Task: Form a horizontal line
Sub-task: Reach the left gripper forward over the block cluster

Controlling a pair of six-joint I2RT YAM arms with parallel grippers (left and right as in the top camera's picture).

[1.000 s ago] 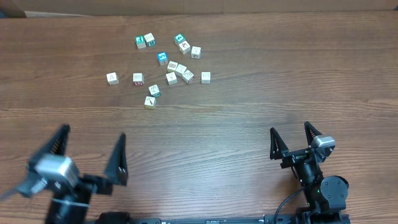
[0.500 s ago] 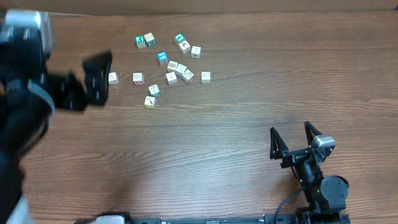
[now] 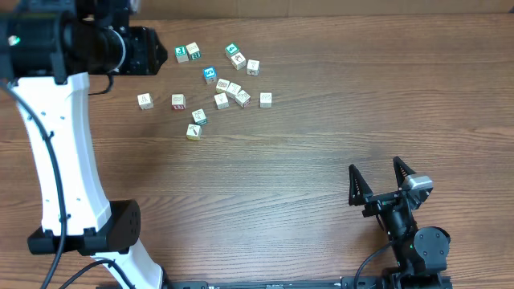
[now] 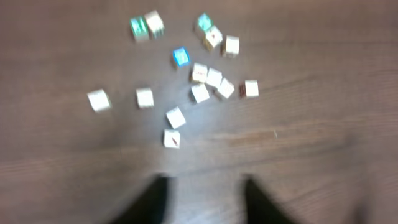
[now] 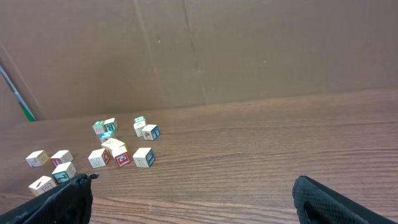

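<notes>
Wood-grain desk (image 3: 321,144), cardboard wall (image 5: 249,50) behind. The wooden cubes (image 3: 233,89) lie scattered toward the far left, no row yet. The blue "5" cube (image 3: 210,75) sits just beyond the whitish ones. Left hand (image 4: 205,198) hangs beside the scatter, fingers partly closed, empty; its view is blurred. Right hand (image 3: 376,170) is well apart, spread, empty. Cubes should be light and rigid: pinch opposite flat faces or nudge sideways.
</notes>
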